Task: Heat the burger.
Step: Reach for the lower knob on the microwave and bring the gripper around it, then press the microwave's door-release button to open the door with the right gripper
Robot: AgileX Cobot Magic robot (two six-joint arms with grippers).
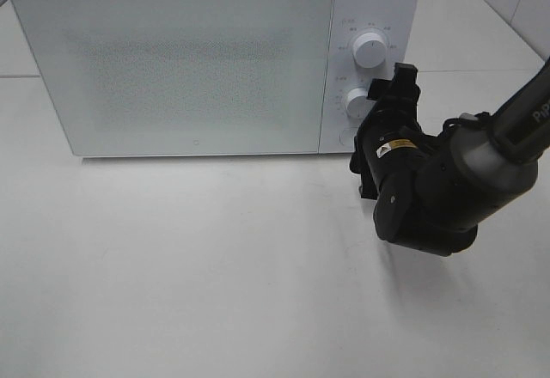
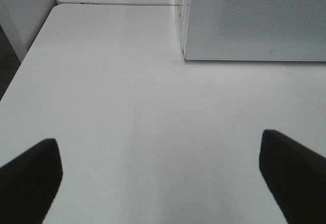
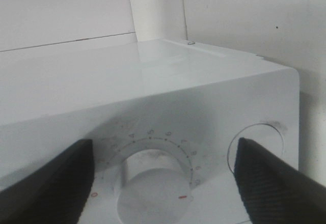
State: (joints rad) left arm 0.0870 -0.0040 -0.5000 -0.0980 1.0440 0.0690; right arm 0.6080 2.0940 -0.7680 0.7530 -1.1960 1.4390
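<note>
The right gripper point(image 1: 388, 93), seen from the high camera, is up against the control panel of the white microwave point(image 1: 172, 69), level with the lower knob point(image 1: 357, 101). Its black arm point(image 1: 481, 155) reaches in from the right over the white table point(image 1: 215, 266). The upper knob point(image 1: 369, 49) is clear of it, and from this angle the jaws cannot be judged. The microwave door point(image 1: 180, 64) is shut. Its dotted pane hides the inside and the burger shows nowhere, so where it is cannot be told.

In the left wrist view, the left gripper point(image 2: 163, 178) has its jaws wide apart, holding nothing. Its two dark fingers point(image 2: 30, 178) are over bare table point(image 2: 127, 81), and a front corner of the microwave point(image 2: 254, 20) lies ahead, well apart.

In the right wrist view, the right gripper point(image 3: 163, 175) is spread, with one ribbed finger point(image 3: 275, 183) on either side of the lower knob point(image 3: 158, 188). A gap shows on each side and neither finger touches it. A ring of numerals surrounds the knob, and a round button point(image 3: 254, 147) sits beside it on the same panel.
</note>
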